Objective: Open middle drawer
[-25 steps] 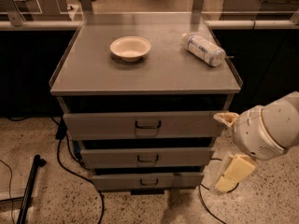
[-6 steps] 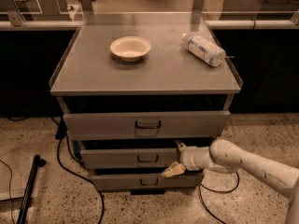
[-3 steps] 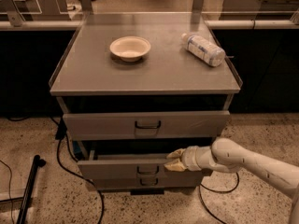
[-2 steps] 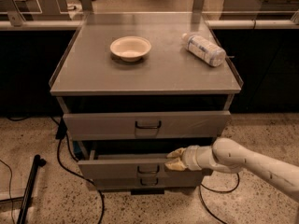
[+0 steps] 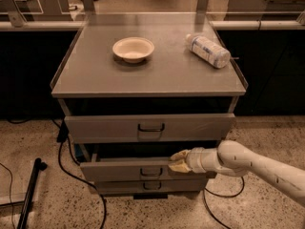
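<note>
The grey cabinet [image 5: 143, 80] has three drawers. The middle drawer [image 5: 119, 171] is pulled out a little, its front standing forward of the top drawer [image 5: 190, 127], with a dark gap behind its upper edge. Its small dark loop handle [image 5: 151, 172] is free. My gripper [image 5: 178, 161] reaches in from the right and rests at the upper edge of the middle drawer's front, right of the handle. The bottom drawer [image 5: 114, 187] sits below, pushed in.
A cream bowl [image 5: 133, 48] and a lying plastic bottle [image 5: 207, 50] are on the cabinet top. Black cables [image 5: 71, 173] run over the speckled floor on both sides. A black pole [image 5: 29, 194] leans at the lower left. Desks stand behind.
My arm swung in from the right to the middle drawer's front. The drawer then slid out toward the camera with the gripper at its edge. Almost nothing moved in the last second.
</note>
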Robot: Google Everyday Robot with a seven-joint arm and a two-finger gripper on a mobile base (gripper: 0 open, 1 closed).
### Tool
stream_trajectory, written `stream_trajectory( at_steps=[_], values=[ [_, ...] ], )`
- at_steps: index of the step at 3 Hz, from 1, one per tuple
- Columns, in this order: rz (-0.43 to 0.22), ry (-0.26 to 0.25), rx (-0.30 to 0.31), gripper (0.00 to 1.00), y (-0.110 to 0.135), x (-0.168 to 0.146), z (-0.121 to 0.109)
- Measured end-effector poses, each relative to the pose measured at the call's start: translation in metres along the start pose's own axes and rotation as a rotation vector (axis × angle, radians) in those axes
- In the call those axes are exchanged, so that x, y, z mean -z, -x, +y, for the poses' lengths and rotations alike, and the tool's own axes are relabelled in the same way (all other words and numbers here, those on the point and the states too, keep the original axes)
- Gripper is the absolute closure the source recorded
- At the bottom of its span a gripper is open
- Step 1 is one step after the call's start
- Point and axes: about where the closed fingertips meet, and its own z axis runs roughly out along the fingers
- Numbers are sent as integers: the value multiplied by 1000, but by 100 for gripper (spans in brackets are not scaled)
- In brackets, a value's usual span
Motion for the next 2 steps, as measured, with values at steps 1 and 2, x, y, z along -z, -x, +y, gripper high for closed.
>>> stream_trajectory(
  at_steps=[1, 2],
  values=[
    [0, 0, 0, 31, 0, 0, 0],
    [0, 0, 0, 8, 0, 0, 0]
  ],
)
